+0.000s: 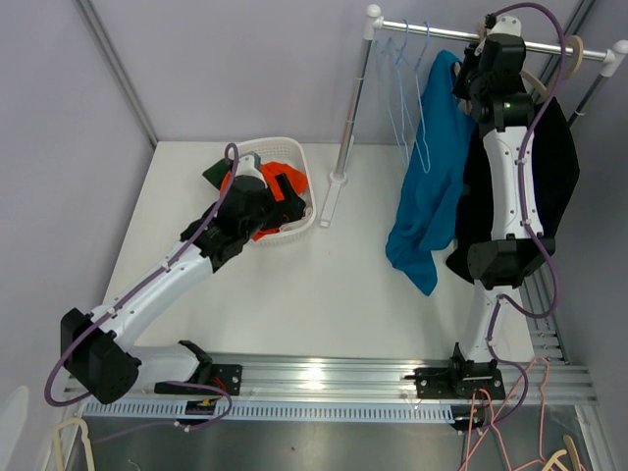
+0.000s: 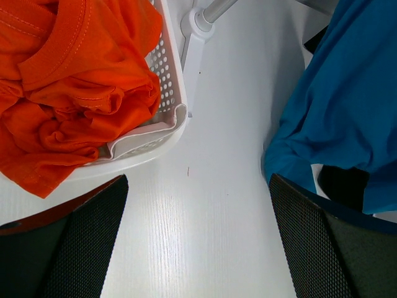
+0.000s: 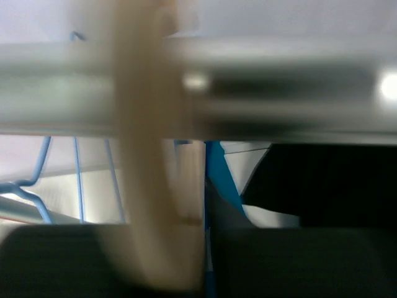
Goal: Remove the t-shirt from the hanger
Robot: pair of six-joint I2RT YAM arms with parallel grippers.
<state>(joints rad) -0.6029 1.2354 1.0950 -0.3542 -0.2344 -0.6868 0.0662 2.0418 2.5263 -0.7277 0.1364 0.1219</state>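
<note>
Blue cotton tee (image 1: 429, 186) hangs off the rail (image 1: 432, 29) over the far right corner of the counter (image 1: 294, 285). It's sagging low on one side, with a black garment (image 1: 559, 167) right beside it. The right hand (image 3: 166, 264) is up at the rail with the cream hanger hook (image 3: 146, 205) running between its fingers. That view is too blurry to tell if it's actually clamped or just around it.

The left hand (image 2: 198, 242) is spread wide and holding nothing, hovering near the white basket (image 2: 177, 93) with the orange shirt (image 2: 74, 74), toward the far left.

So I'd say we're at the grab-the-hanger step. Next, the hook needs a firm hold, then the left hand has to come across and tug the tee down off it.
</note>
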